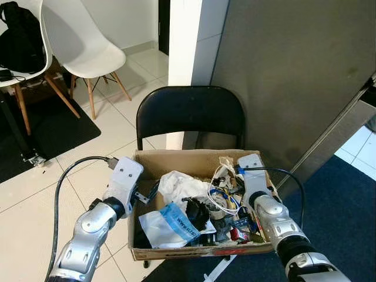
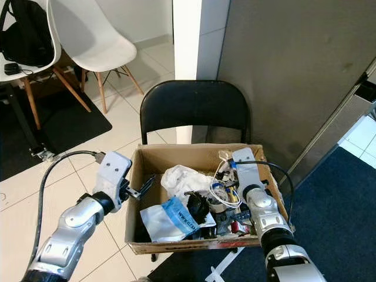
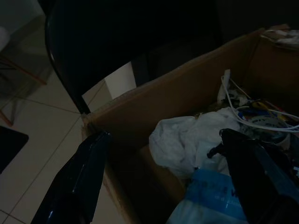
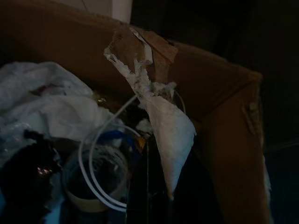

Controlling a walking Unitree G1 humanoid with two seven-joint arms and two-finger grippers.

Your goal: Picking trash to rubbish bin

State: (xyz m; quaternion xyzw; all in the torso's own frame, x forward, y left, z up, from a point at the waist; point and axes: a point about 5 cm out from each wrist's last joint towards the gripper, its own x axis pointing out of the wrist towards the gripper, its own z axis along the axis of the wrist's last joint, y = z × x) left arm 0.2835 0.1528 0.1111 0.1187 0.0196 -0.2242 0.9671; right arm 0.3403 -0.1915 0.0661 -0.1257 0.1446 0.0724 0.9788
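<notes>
My left gripper hangs with its black fingers spread wide at the left wall of the brown cardboard box, one finger outside, one over the trash. My right gripper is inside the box at its right side; I cannot tell how its fingers stand. Near me lie a blue-and-white plastic bag and a crumpled white bag, with white cable loops rightward. Beyond stands a black folding chair.
</notes>
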